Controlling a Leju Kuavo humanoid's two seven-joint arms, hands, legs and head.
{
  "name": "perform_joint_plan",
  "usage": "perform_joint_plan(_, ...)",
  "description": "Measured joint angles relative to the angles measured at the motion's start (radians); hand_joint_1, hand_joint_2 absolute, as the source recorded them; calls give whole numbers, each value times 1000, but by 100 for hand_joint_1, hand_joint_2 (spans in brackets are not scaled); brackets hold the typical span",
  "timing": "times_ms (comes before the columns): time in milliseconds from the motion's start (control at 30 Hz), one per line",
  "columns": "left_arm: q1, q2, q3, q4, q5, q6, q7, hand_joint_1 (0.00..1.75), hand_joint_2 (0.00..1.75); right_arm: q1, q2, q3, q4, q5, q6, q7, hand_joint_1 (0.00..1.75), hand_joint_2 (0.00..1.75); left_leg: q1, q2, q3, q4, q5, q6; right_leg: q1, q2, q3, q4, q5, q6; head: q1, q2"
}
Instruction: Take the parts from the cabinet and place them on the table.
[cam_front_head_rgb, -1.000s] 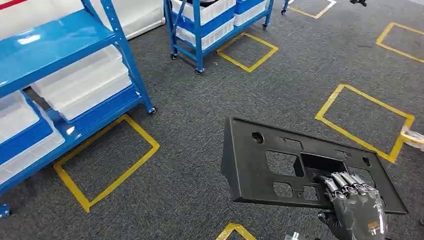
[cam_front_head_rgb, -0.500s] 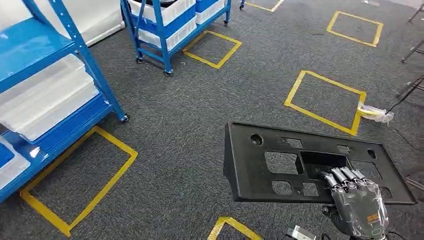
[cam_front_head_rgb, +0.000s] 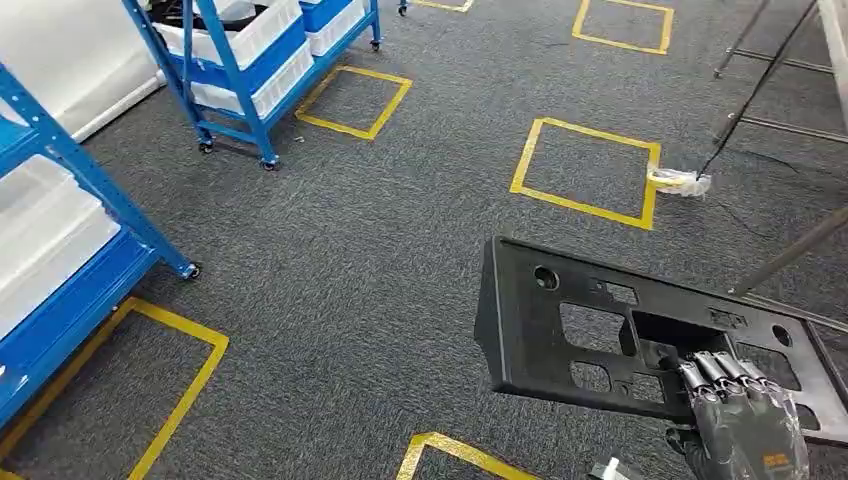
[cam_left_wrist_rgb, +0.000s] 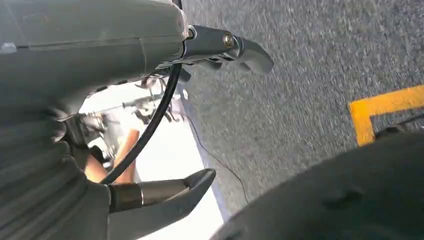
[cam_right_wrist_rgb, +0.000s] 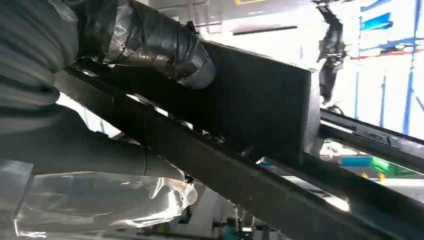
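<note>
**Carrying the panel across the floor**

While I steer across the grey carpet (cam_front_head_rgb: 380, 260), the blue cabinet (cam_front_head_rgb: 60, 250) with its white bins sits off to my left and yellow tape squares (cam_front_head_rgb: 585, 165) mark the floor. My load, the black plastic panel (cam_front_head_rgb: 600, 320), hangs out flat above the carpet in front of me, away from the shelving, probably so it clears my legs. My right hand (cam_front_head_rgb: 745, 425) holds it, fingers pressed together and hooked through a cutout, thumb underneath. My left hand (cam_left_wrist_rgb: 165, 125) holds nothing, fingers apart.
</note>
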Motion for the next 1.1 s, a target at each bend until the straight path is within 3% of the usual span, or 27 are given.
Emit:
perform_joint_plan(33, -1, 0, 0, 0, -2, 0, -1, 0, 175, 6, 0, -5, -7, 9, 0, 5, 175, 175, 0, -6, 30, -79, 53, 5, 0, 16, 0, 5, -2, 1, 0, 0)
perform_joint_plan(67, -1, 0, 0, 0, -7, 0, -3, 0, 175, 13, 0, -12, -17, 19, -1, 13, 175, 175, -1, -32, 70, -177, 109, 12, 0, 32, 1, 10, -5, 4, 0, 0)
perform_joint_plan(100, 1, 2, 0, 0, -11, 0, -3, 0, 175, 19, -1, -19, -26, 27, -3, 21, 175, 175, 0, -87, 92, -225, 112, 20, -5, 44, -2, 13, -7, 7, 2, 0)
perform_joint_plan(133, 4, 3, 0, 0, -11, 0, -5, 0, 175, 21, -5, -27, -35, 32, -7, 24, 175, 175, 1, -103, 94, -245, 109, 21, 0, 56, -10, 21, -8, 13, 2, 0)
perform_joint_plan(233, -7, 3, 0, 0, -20, -3, -6, 0, 175, 48, -17, -53, -65, 50, -8, 39, 175, 175, -12, -70, 98, -246, 111, 28, -17, 93, -19, 11, 5, 38, 0, 0)
perform_joint_plan(267, -7, 3, -1, 0, -25, -5, -7, 0, 175, 58, -26, -71, -80, 54, -8, 46, 175, 175, -3, -56, 105, -265, 121, 40, -13, 96, -21, 10, 7, 44, 1, 0)
perform_joint_plan(300, -6, 2, -2, 0, -29, -6, -8, 0, 175, 66, -34, -94, -90, 55, -9, 50, 175, 175, -2, -37, 114, -277, 129, 44, -11, 43, -24, 25, -2, 42, 1, 0)
perform_joint_plan(333, -5, 3, -2, 0, -32, -6, -9, 0, 175, 65, -43, -120, -100, 51, -9, 51, 175, 175, -5, -25, 117, -284, 131, 48, -5, -14, -43, 63, -30, 46, 5, 0)
perform_joint_plan(367, -3, 3, -2, 0, -34, -8, -10, 0, 175, 67, -48, -152, -113, 33, -7, 47, 175, 175, -7, -9, 115, -285, 131, 51, -6, -40, -79, 135, -72, 50, 5, 0)
perform_joint_plan(433, -1, 2, -2, 0, -40, -10, -15, 0, 175, 90, -49, -235, -145, -28, 6, 6, 175, 175, -10, 17, 114, -283, 127, 53, -11, -58, -146, 272, -131, 57, 5, 0)
perform_joint_plan(467, 1, 2, -2, 0, -43, -10, -18, 0, 175, 98, -48, -295, -162, -76, 22, -20, 175, 175, -10, 32, 115, -283, 125, 52, -13, -60, -157, 295, -128, 60, 5, 0)
perform_joint_plan(500, 2, 2, -2, 0, -46, -10, -21, 0, 175, 103, -45, -351, -174, -143, 45, -53, 175, 175, -10, 48, 116, -283, 123, 50, -16, -63, -139, 264, -101, 63, 5, 0)
perform_joint_plan(533, 2, 1, -2, 0, -47, -10, -23, 0, 175, 110, -40, -401, -188, -197, 63, -80, 175, 175, -9, 62, 120, -283, 120, 48, -18, -70, -98, 191, -62, 65, 5, 0)
perform_joint_plan(567, 2, -1, -2, 0, -47, -10, -25, 0, 175, 119, -34, -443, -202, -232, 74, -103, 175, 175, -9, 73, 124, -283, 116, 44, -19, -90, -45, 98, -23, 65, 5, 0)
perform_joint_plan(600, 2, -1, -2, 0, -50, -10, -26, 0, 175, 124, -26, -482, -214, -248, 81, -120, 175, 175, -9, 84, 131, -282, 112, 39, -18, -131, 6, 15, 0, 64, 6, 0)
perform_joint_plan(633, 2, -1, -2, 0, -53, -10, -27, 0, 175, 127, -16, -512, -222, -253, 87, -137, 175, 175, -17, 93, 134, -281, 106, 30, -8, -157, 11, 1, -9, 54, 5, 0)
perform_joint_plan(767, -2, -5, -2, 0, -55, -10, -27, 0, 175, 155, 22, -613, -261, -261, 102, -166, 175, 175, -17, 137, 156, -287, 92, 7, -6, -97, 8, -7, -6, 26, 4, 0)
perform_joint_plan(800, -4, -5, -2, 0, -58, -10, -28, 0, 175, 161, 31, -632, -271, -261, 118, -178, 175, 175, -11, 94, 153, -272, 79, 1, -14, -87, 14, -12, -2, 19, 3, 0)
perform_joint_plan(833, -2, -5, -2, 0, -64, -10, -28, 0, 175, 159, 41, -649, -278, -259, 137, -187, 175, 175, -9, 44, 136, -230, 49, 2, -14, -78, 15, -14, -1, 11, 3, 0)
perform_joint_plan(867, 0, -5, -2, 0, -65, -10, -29, 0, 175, 160, 48, -662, -281, -258, 159, -192, 175, 175, -8, 16, 97, -149, 4, 3, -12, -66, 14, -14, -1, 6, 1, 0)
perform_joint_plan(933, 1, -6, -2, 0, -68, -10, -29, 0, 175, 166, 63, -685, -282, -255, 203, -198, 175, 175, -8, 1, 14, 11, -58, 4, -7, -40, 14, -12, -3, 3, 2, 0)
perform_joint_plan(967, 2, -7, -2, 0, -71, -10, -30, 0, 175, 167, 70, -693, -282, -254, 219, -200, 175, 175, -8, 1, -10, 47, -54, 6, -5, -25, 14, -10, -3, 1, 2, 0)
perform_joint_plan(1000, 3, -7, -2, 0, -74, -11, -30, 0, 175, 167, 76, -702, -282, -251, 237, -201, 175, 175, -8, 0, -9, 31, -26, 9, -2, -10, 15, -7, -4, 0, 3, 0)
perform_joint_plan(1067, 4, -7, -2, 0, -76, -11, -30, 0, 175, 166, 84, -717, -276, -249, 275, -203, 175, 175, -9, -16, 45, -117, 77, 21, -1, 22, 16, -1, -8, 0, 2, 0)
perform_joint_plan(1100, 4, -7, -2, 0, -78, -12, -32, 0, 175, 164, 88, -721, -269, -249, 295, -205, 175, 175, -10, -54, 80, -208, 125, 28, -2, 34, 16, 2, -9, 3, 2, 0)
